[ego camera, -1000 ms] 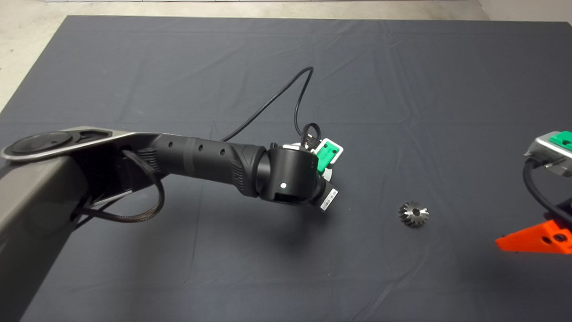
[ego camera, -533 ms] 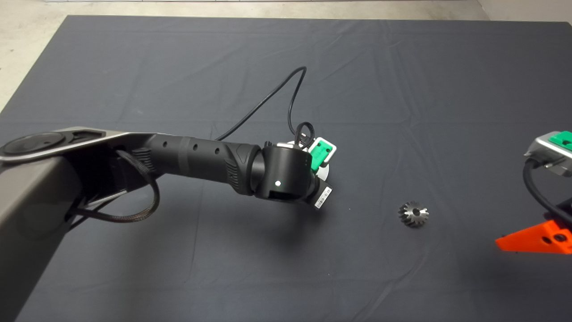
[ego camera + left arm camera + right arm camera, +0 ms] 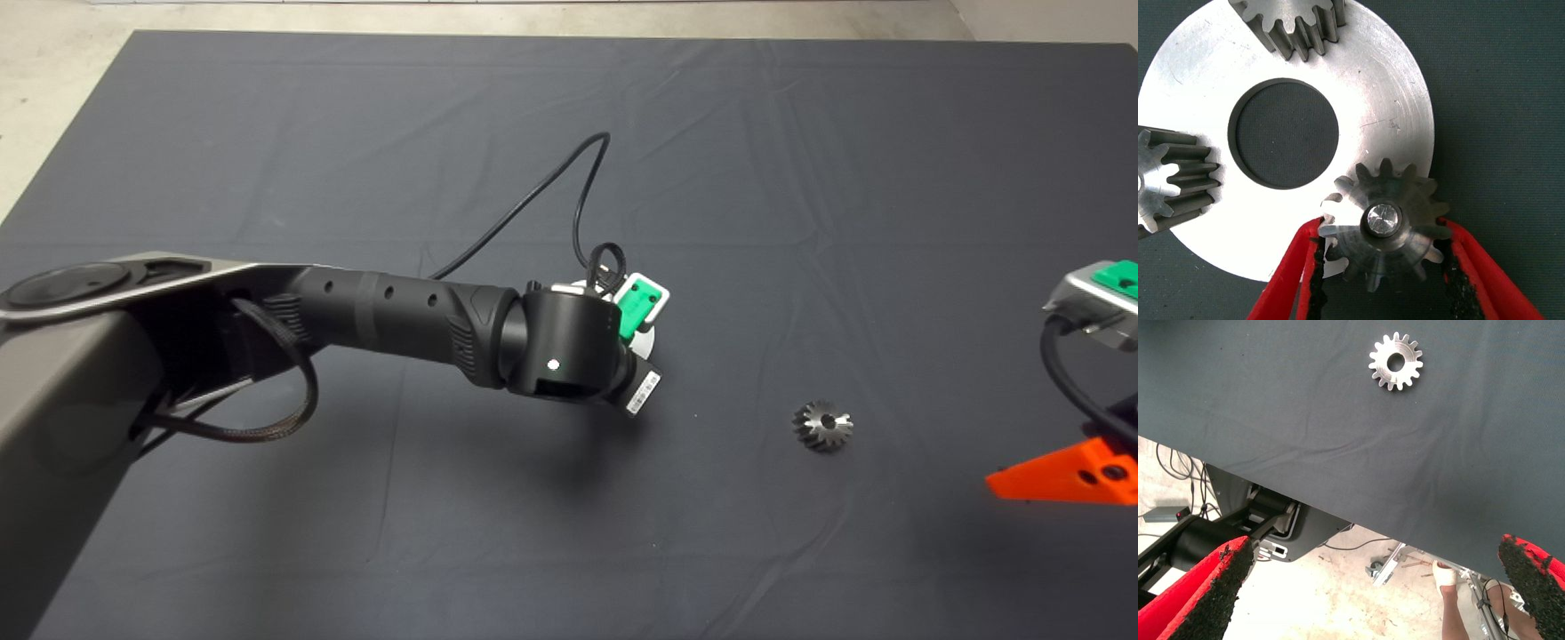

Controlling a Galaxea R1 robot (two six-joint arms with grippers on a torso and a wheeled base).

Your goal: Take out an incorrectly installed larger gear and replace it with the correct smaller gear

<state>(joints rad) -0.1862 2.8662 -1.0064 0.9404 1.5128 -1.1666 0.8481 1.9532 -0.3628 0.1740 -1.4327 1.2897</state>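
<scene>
Head view: left tool (image 3: 642, 307) sits mid-frame; dark grey slanted-tooth larger gear (image 3: 822, 425) lies right of it on the counter (image 3: 800, 178). Left wrist view: red fingers (image 3: 1288, 277) clench a small bright silver spur gear (image 3: 1383, 223) on a round silver plate (image 3: 1385, 100). Right wrist view: right tool (image 3: 1371, 587) is spread, idle.

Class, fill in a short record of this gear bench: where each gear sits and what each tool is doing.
larger gear: lying alone on the mat, off the plate
smaller gear: at the round plate's rim, pin in its centre
left tool: shut on the smaller gear
two other gears: on the plate
right tool: open, parked at the mat's right edge
</scene>
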